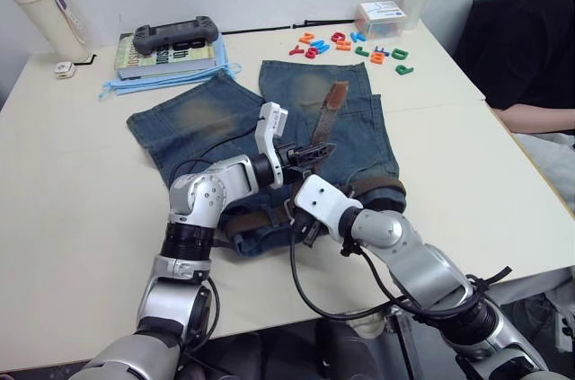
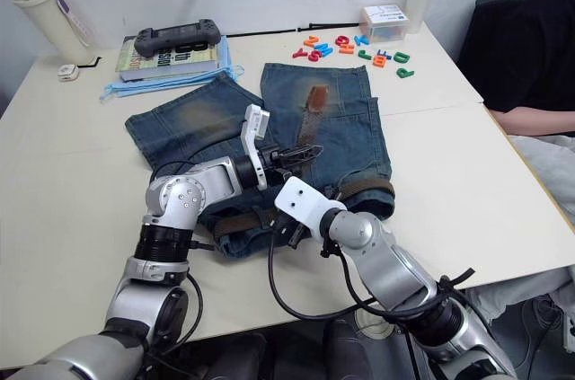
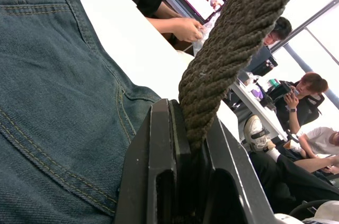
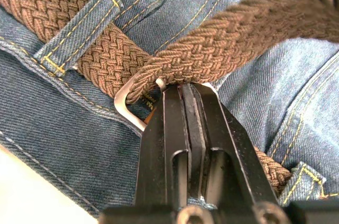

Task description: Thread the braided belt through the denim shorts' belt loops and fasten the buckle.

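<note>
The denim shorts lie flat mid-table, waistband toward me. The braided belt runs through the belt loops along the waistband. Its free end rises over the shorts to a tan tip. My left gripper is shut on that raised strap, and in the left wrist view the weave sits pinched between its fingers. My right gripper is down at the waistband, shut on the silver buckle, where the strap passes through the frame.
At the back left, a game controller rests on a book above blue face masks. Coloured letters and a small box lie at the back right. A bottle stands far left. A person sits by the table's right edge.
</note>
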You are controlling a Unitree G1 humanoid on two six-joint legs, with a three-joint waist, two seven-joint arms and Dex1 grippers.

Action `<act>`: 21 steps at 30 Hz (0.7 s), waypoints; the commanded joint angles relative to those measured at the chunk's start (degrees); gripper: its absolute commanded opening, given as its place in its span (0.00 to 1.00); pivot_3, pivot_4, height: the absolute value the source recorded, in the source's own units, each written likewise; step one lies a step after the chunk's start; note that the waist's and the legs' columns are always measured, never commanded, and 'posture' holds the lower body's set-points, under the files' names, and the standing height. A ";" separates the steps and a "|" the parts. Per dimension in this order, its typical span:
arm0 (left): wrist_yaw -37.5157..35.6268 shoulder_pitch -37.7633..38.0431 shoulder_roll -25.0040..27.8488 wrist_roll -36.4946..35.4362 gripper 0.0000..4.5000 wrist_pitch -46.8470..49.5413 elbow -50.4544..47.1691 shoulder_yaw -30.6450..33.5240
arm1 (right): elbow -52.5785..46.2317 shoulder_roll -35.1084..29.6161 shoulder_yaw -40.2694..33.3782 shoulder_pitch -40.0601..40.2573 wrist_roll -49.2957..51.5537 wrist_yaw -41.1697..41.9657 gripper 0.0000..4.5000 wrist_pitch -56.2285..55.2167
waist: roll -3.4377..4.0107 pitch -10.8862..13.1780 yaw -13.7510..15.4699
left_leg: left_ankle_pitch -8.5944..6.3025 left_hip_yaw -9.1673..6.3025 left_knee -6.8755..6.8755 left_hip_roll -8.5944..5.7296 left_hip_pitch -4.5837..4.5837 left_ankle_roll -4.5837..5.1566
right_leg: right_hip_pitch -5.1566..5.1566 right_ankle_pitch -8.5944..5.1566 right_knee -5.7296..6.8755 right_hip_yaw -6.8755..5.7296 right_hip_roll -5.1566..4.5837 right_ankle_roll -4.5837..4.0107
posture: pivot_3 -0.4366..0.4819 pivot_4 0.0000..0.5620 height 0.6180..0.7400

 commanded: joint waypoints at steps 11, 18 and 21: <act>-1.04 -6.10 -5.96 6.05 0.00 -1.94 4.63 -4.88 | 1.26 -1.60 10.22 0.94 -2.66 4.46 0.01 1.21 | -0.01 -0.02 -0.02 | 0.00 0.01 0.00 0.01 0.00 -0.01 | -0.01 0.00 0.01 0.00 0.01 0.00 | 0.48 0.27 0.98; -2.57 -11.12 -11.75 7.74 0.00 -4.85 9.04 -4.88 | 0.96 -1.33 11.48 1.16 -2.65 6.34 0.01 1.52 | -0.02 -0.03 0.08 | 0.00 0.01 0.02 -0.03 0.00 0.00 | 0.00 0.00 0.01 0.00 0.02 0.00 | 0.48 0.27 0.98; -2.54 -12.64 -13.74 8.47 0.00 -5.68 10.74 -4.44 | 1.19 -1.25 11.78 1.04 -2.81 6.74 0.01 1.40 | -0.02 -0.03 0.24 | 0.00 0.00 0.04 -0.04 0.00 0.00 | 0.04 0.00 0.00 -0.01 0.02 0.01 | 0.48 0.27 0.98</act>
